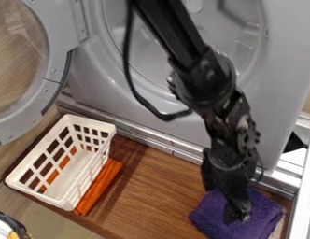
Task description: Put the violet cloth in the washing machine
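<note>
Cloth (pixel 212 215) at 5 o'clock judged soft, light, best pinched near its middle; whether gripper (pixel 237 217) was closed, could not tell.

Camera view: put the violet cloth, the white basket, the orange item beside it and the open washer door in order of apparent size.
1. Washer door, cut off by the edge
2. White basket
3. Violet cloth, partly covered
4. Orange item
</note>
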